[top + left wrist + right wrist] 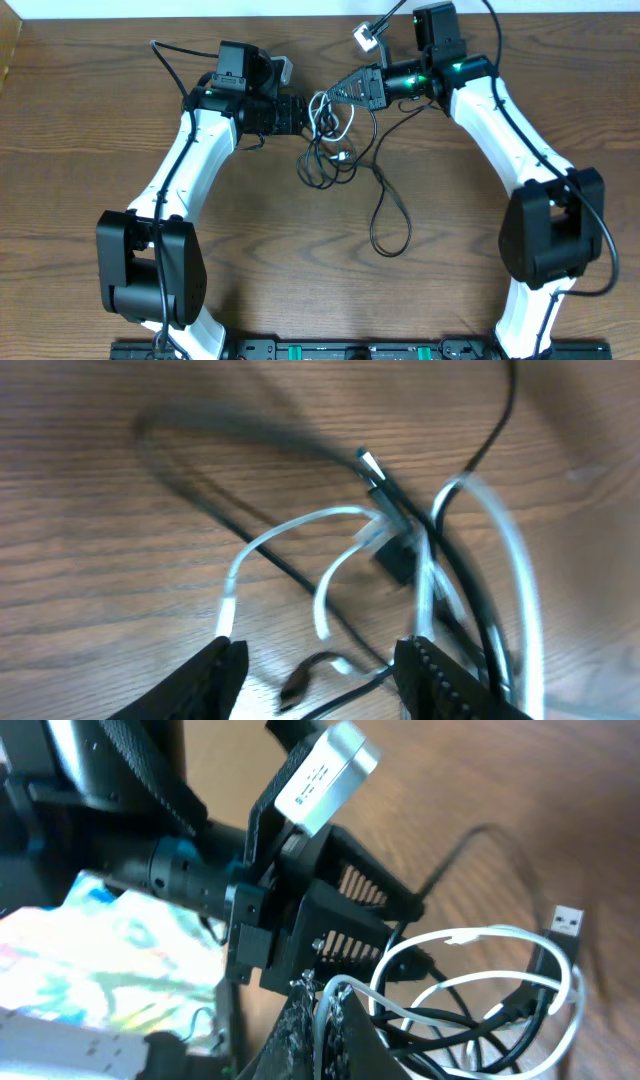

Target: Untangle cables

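A brown wood-grain table (90, 100) filled the overhead view, with a pale strip of wall along its far edge. The knot (328, 135) of cables hung above the table between the two arms. The white cable (470, 933) made small loops inside the knot. The black cable (497, 432) ran through those loops and trailed out of the knot in one long loop toward the arms' bases. A silver plug (565, 923) lay at the edge of the knot.

The left fingers (215, 675) sat just left of the knot, spread apart and holding nothing, with strands of both cables in front of them. The right fingers (300, 1025) sat at the far right of the knot, pressed together. The white cable came out right at their tips, but the views did not show whether it was pinched there.

The step in hand looked like taking a fresh hold so the two cables could be drawn apart. It would likely go best if the left fingers closed on one strand only, preferably black, close to a crossing. A slow pull away from the knot should then follow, since a quick tug could tighten the loops or drag both cables along.

No container appeared in any view, and the cables hung above the table.
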Action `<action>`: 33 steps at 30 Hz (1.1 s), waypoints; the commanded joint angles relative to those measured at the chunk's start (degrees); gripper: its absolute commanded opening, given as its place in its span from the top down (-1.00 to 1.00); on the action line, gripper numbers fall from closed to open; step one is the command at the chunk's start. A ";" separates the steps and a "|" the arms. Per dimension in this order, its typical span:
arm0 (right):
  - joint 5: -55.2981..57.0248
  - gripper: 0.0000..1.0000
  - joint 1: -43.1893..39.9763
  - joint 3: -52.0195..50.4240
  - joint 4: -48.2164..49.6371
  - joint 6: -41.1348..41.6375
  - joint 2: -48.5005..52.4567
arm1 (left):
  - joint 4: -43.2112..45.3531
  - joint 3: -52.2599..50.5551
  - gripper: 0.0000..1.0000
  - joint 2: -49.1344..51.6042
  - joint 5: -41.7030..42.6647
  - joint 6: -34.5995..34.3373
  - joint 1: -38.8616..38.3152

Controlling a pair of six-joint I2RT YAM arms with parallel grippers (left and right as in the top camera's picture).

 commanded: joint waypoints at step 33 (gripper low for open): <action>-23.08 0.98 -2.56 0.28 30.38 25.11 3.28 | 4.31 -0.09 -0.46 3.85 28.76 2.73 2.51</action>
